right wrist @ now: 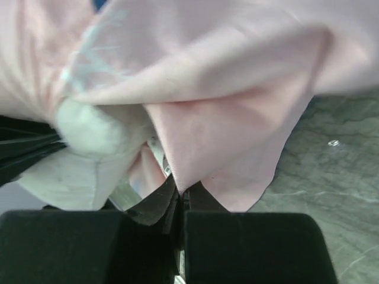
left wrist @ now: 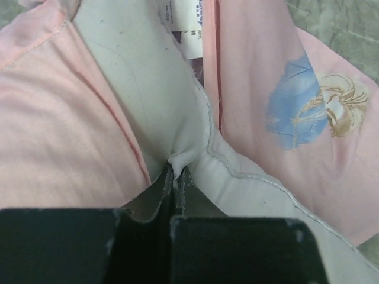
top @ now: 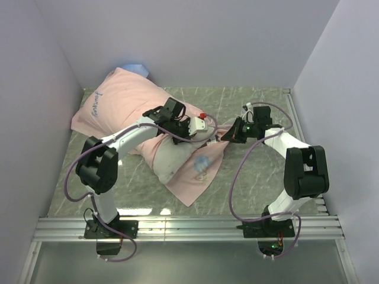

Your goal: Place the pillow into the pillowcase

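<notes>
The pink pillowcase (top: 121, 100) lies from the far left corner toward the middle of the table, bulging with the pillow inside. The white pillow (top: 167, 157) sticks out of its open end. In the left wrist view my left gripper (left wrist: 176, 171) is shut on a pinch of the pillow (left wrist: 142, 89) at its seamed edge, with pink pillowcase (left wrist: 59, 136) on both sides and a small tag (left wrist: 186, 23) further up. My right gripper (right wrist: 183, 195) is shut on a fold of the pillowcase (right wrist: 237, 130) at its open end, beside the pillow (right wrist: 89, 154). In the top view both grippers, left (top: 192, 133) and right (top: 228, 136), meet at the opening.
A grey marbled table (top: 260, 177) is walled at the left, back and right. A metal rail (top: 189, 225) runs along the near edge by the arm bases. A bit of blue cloth (top: 135, 67) shows behind the pillowcase at the back wall.
</notes>
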You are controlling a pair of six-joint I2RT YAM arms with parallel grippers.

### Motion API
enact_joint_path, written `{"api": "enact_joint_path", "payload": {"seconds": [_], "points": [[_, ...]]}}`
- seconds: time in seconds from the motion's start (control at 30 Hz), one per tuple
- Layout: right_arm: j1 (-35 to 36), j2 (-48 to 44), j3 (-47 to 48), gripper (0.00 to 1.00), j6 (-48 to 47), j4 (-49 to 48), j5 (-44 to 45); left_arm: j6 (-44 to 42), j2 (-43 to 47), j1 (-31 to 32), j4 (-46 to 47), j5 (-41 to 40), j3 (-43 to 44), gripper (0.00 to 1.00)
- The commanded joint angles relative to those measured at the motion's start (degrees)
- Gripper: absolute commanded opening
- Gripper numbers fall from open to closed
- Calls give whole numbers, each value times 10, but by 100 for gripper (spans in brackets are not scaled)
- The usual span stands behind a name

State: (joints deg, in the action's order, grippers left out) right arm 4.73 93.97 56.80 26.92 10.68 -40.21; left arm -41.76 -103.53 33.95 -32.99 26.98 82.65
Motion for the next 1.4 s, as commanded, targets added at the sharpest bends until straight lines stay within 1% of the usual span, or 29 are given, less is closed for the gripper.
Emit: {"api": "enact_joint_path", "payload": {"seconds": [0.0, 0.1, 0.2, 0.37, 0.43, 0.47, 0.53, 0.6, 0.63, 0.67, 0.7, 0.73, 0.77, 0.8, 0.83, 0.9, 0.93, 1.0, 1.03, 1.07, 1.1, 1.13, 1.17, 1.2, 1.23, 1.27, 1.3, 1.33, 1.37], "points": [[-31, -64, 15, 0, 5, -43, -1, -28, -60, 2, -156, -57, -22, 0], [-29, -90, 20, 0, 19, -61, -20, -25, -82, 26, -143, -72, -14, 0], [-29, -108, 31, 0, 30, -63, -19, -39, -100, 40, -142, -73, -6, 0], [-30, -128, 50, 0, 28, -58, -28, -52, -99, 45, -139, -84, -32, 0], [-25, -134, 44, 0, 48, -66, -52, -52, -99, 50, -140, -82, -37, 0], [-23, -136, 43, 0, 50, -63, -60, -30, -102, 49, -145, -67, -30, 0], [2, -148, 32, 0, 51, -60, -74, -11, -125, 48, -158, -38, 20, 0], [21, -159, 29, 0, 48, -40, -96, 41, -151, 43, -144, -23, 77, 0], [35, -164, 22, 0, 48, -32, -101, 61, -158, 37, -139, 15, 100, 0], [37, -167, 16, 0, 49, -20, -103, 109, -164, 29, -132, 38, 122, 0], [38, -173, 7, 0, 48, -17, -109, 146, -162, 6, -90, 70, 155, 0], [40, -175, -4, 0, 43, -8, -111, 235, -157, -7, -58, 121, 162, 0], [40, -176, -9, 0, 36, 17, -113, 287, -147, -20, -7, 141, 161, 0], [41, -173, -14, 0, 20, 27, -115, 341, -126, -40, 41, 151, 142, 0], [39, -172, -25, 0, 13, 35, -115, 445, -117, -46, 143, 160, 132, 0], [39, -160, -35, 0, -1, 41, -111, 517, -105, -50, 202, 146, 117, 0], [40, -151, -35, 0, -8, 40, -107, 572, -105, -50, 251, 147, 114, 0], [38, -110, -20, 0, -30, 44, -89, 611, -102, -38, 281, 149, 105, 1], [37, -94, 5, 0, -37, 44, -81, 619, -102, -31, 282, 151, 105, 5], [36, -77, 20, 0, -43, 44, -76, 608, -101, -25, 253, 152, 110, 22], [32, -44, 36, 0, -47, 42, -73, 592, -98, -14, 226, 158, 130, 29], [27, -28, 69, 0, -48, 42, -72, 545, -94, -11, 198, 158, 142, 37], [25, -14, 85, 0, -48, 44, -70, 521, -88, -10, 128, 156, 154, 51], [20, 5, 98, 0, -41, 42, -75, 497, -73, -13, 95, 151, 182, 57], [14, 11, 115, 0, -37, 37, -83, 447, -64, -15, 53, 144, 196, 67], [13, 16, 122, 0, -35, 34, -83, 424, -54, -20, 23, 140, 206, 69], [13, 19, 125, 0, -33, 32, -84, 387, -32, -30, -41, 138, 223, 69], [13, 20, 129, 0, -30, 29, -87, 329, -20, -35, -71, 128, 230, 70], [14, 21, 130, 0, -27, 22, -91, 295, -7, -38, -100, 117, 233, 73]]}}
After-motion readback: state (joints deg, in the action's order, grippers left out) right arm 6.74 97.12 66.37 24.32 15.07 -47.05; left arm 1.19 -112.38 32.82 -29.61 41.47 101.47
